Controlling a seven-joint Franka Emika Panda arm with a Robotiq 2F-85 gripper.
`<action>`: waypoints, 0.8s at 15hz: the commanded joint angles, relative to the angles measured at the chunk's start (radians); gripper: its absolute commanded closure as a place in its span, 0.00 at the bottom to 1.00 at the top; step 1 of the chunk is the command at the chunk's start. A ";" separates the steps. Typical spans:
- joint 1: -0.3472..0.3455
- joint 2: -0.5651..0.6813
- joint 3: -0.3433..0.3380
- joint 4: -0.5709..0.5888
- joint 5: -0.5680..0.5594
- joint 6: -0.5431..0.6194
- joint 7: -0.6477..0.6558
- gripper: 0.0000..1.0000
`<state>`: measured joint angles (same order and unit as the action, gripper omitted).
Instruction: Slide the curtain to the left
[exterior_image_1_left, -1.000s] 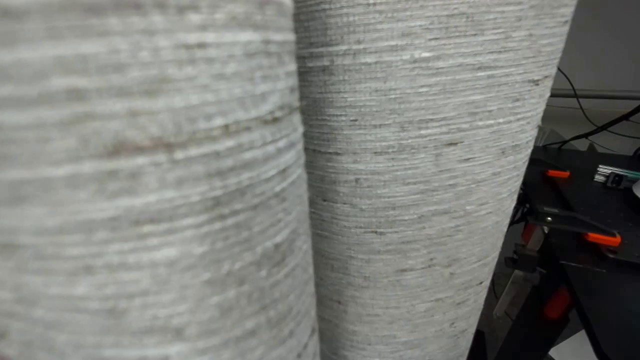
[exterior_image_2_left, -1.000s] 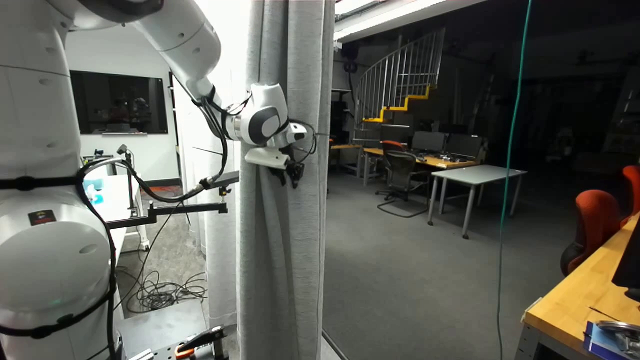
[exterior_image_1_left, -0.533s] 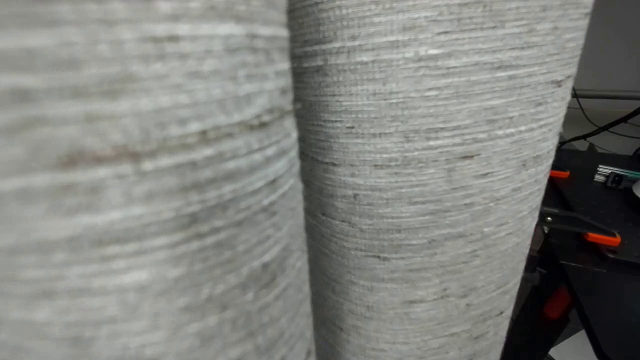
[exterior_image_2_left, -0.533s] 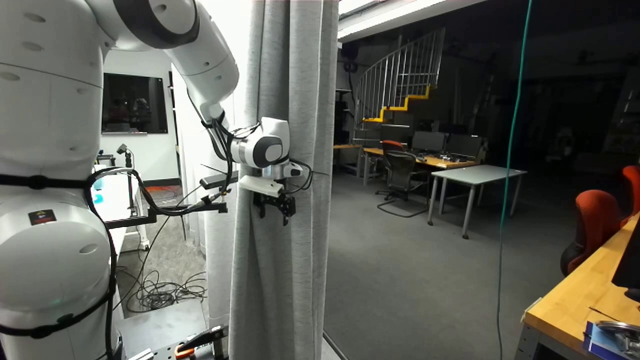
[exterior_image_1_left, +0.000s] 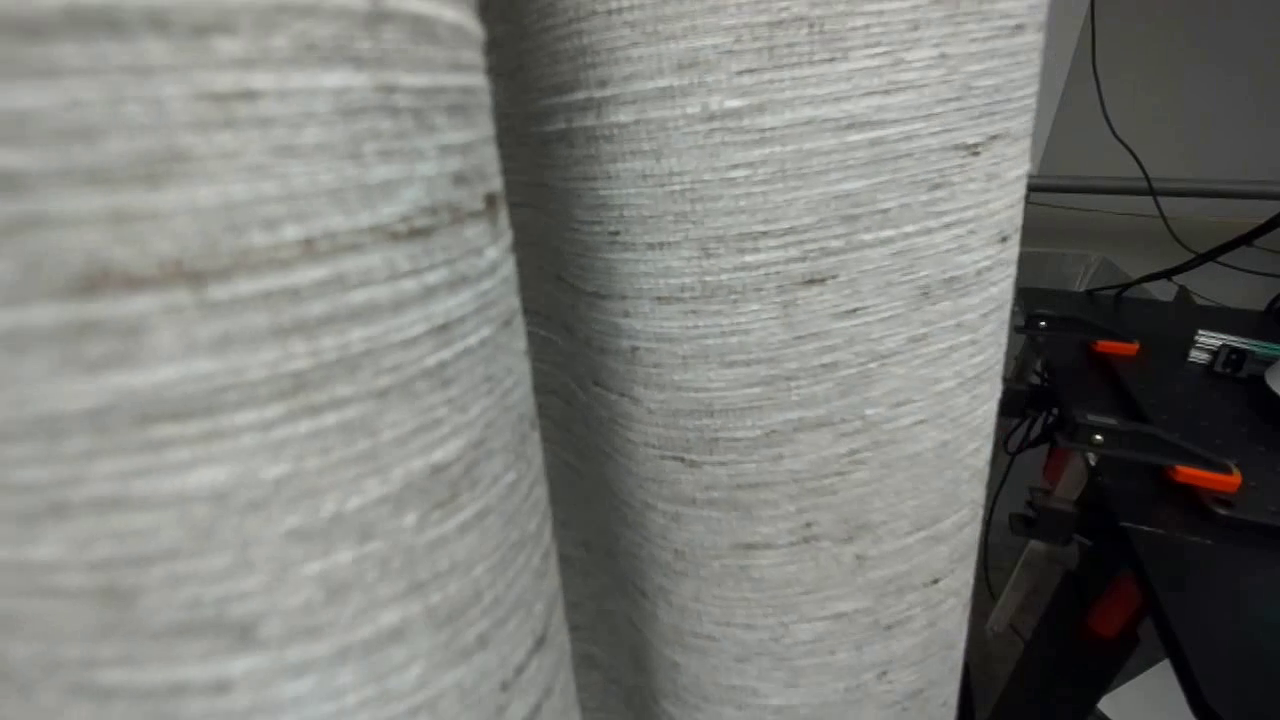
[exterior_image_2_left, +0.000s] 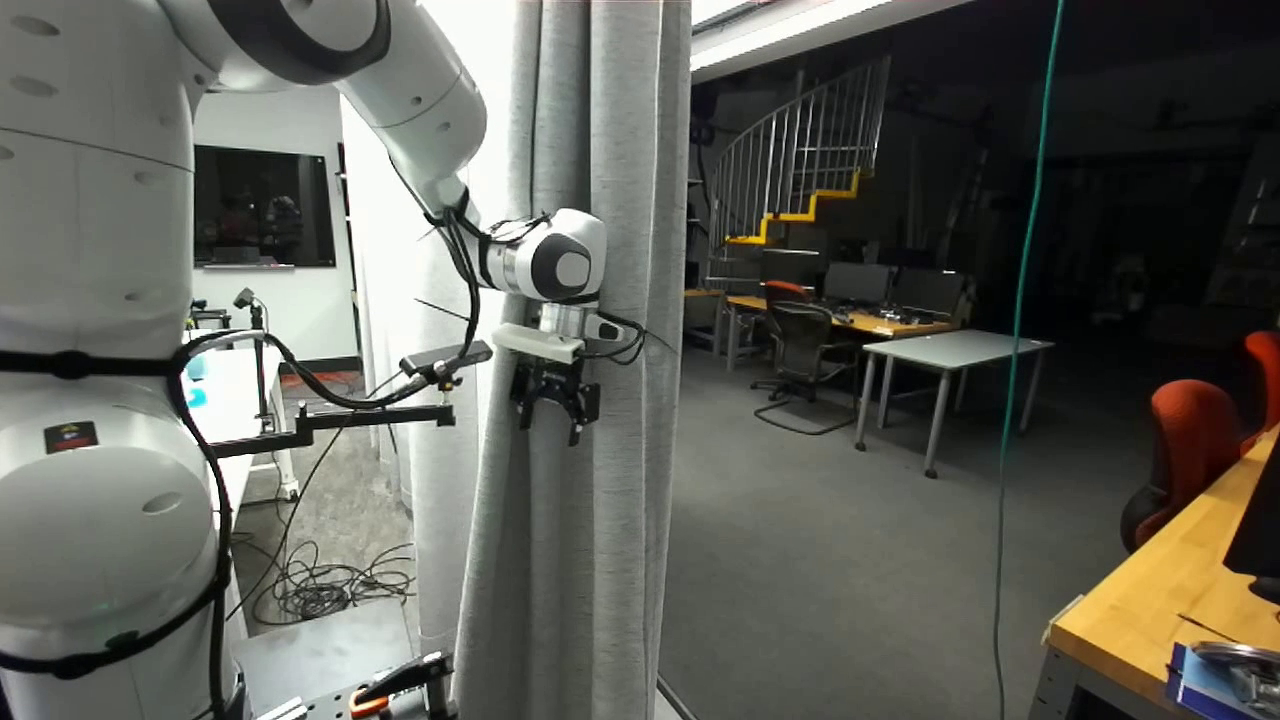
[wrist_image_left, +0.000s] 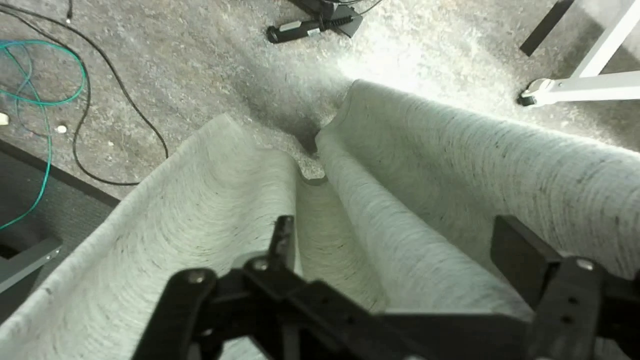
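Note:
The grey curtain (exterior_image_2_left: 628, 480) hangs in long vertical folds beside the arm in an exterior view. Close up, its fabric (exterior_image_1_left: 780, 400) fills most of an exterior view. Against the front of the folds, pointing down, is my gripper (exterior_image_2_left: 550, 428), with its fingers spread. Seen from the wrist, the curtain (wrist_image_left: 190, 215) runs down to the floor under the gripper (wrist_image_left: 397, 240). The jaws stand wide apart there, and a rounded fold passes through the space between them without being pinched. Whether the fingertips touch the cloth, I cannot tell.
A black bracket arm (exterior_image_2_left: 370, 418) juts out near the forearm, left of the curtain. Loose cables (exterior_image_2_left: 320, 595) lie on the floor below it. An exterior view shows a black table (exterior_image_1_left: 1220, 590) with orange-tipped clamps (exterior_image_1_left: 1205, 478). A green cord (exterior_image_2_left: 1018, 320) hangs further right.
The gripper has come down along the curtain, then shifted slightly right, and its fingers have spread wider. In an exterior view, the curtain's free edge has moved a little to the right.

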<state>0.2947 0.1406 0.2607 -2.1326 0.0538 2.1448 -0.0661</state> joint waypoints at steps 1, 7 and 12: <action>-0.048 -0.074 -0.019 0.021 0.022 -0.120 -0.058 0.00; -0.107 -0.219 -0.076 -0.023 0.034 -0.131 -0.091 0.00; -0.151 -0.324 -0.141 -0.057 0.027 -0.112 -0.092 0.00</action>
<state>0.1718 -0.1025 0.1492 -2.1476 0.0649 2.0365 -0.1354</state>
